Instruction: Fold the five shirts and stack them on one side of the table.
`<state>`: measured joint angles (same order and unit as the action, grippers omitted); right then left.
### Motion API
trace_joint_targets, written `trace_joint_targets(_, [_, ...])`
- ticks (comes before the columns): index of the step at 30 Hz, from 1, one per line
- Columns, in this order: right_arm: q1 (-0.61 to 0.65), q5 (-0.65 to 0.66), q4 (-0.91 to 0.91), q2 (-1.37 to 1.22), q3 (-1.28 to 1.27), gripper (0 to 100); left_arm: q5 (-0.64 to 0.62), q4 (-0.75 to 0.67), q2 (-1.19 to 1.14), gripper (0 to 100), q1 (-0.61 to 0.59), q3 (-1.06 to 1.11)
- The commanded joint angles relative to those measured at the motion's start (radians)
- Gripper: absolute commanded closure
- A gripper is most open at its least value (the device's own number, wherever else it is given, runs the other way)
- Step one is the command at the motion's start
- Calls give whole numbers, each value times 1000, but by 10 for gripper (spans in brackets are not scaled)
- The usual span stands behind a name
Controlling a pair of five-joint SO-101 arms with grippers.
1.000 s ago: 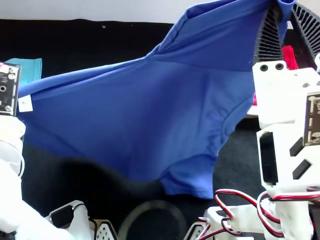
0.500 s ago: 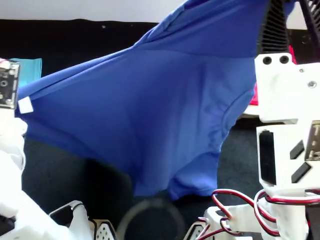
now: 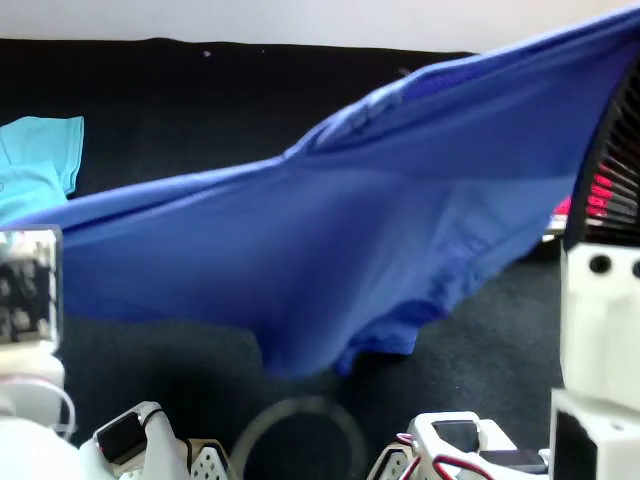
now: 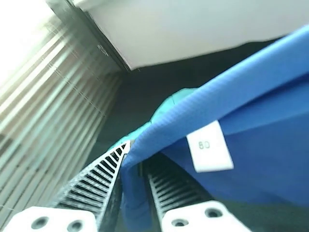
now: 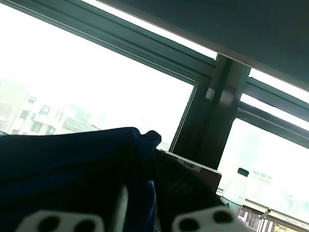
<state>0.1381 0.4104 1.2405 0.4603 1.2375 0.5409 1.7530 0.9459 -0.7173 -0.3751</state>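
A blue shirt (image 3: 340, 250) hangs stretched in the air across the black table (image 3: 180, 100), held at both ends. My left gripper (image 4: 135, 155) is shut on one edge of it, beside a white label (image 4: 208, 152); its black ribbed fingers (image 4: 104, 179) pinch the cloth. My right gripper (image 5: 147, 176) is shut on the other end, where blue cloth (image 5: 72, 169) drapes over it. One of its ribbed fingers (image 3: 612, 170) rises at the right edge of the high view. A teal shirt (image 3: 35, 165) lies flat at the far left.
Something red (image 3: 592, 195) lies behind the right arm (image 3: 600, 340) at the table's right side. The arm bases (image 3: 150, 445) stand along the near edge. The shirt's lower hem (image 3: 340, 355) hangs just above the table's middle.
Both arms have shifted lower in the high view. The blue shirt is pulled flatter and tauter between them, and more of the teal shirt shows.
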Motion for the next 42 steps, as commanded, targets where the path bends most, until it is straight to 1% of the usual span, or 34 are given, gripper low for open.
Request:
trace_joint_targets(1, [-13, 12, -25, 2, -2, 993, -3, 6, 19, 992, 22, -10])
trace_joint_targets(6, [-12, 12, -27, -10, -7, 993, -3, 6, 13, 992, 70, -8])
trace_joint_targets(8, [-12, 12, -33, -22, -36, 993, -3, 2, 12, 992, 94, 27])
trace_joint_targets(14, [-12, 9, -33, -81, -134, 993, -3, 0, -81, 992, 254, 199])
trace_joint_targets(17, [-10, 8, -33, -127, -208, 993, -3, -8, -174, 992, 321, 229])
trace_joint_targets(21, [-10, 8, -47, -226, -292, 993, -3, -107, -312, 992, 344, 226])
trace_joint_targets(25, [-10, 8, -139, -354, -341, 993, 2, -215, -458, 992, 344, 223])
trace_joint_targets(28, [-8, 8, -209, -449, -341, 993, 38, -250, -555, 992, 343, 171])
trace_joint_targets(34, [19, 8, -248, -599, -335, 993, 69, -247, -737, 992, 341, -74])
trace_joint_targets(40, [30, 8, -317, -668, -335, 993, 86, -236, -906, 992, 329, -295])
trace_joint_targets(42, [33, 8, -340, -677, -335, 993, 110, -230, -955, 992, 317, -360])
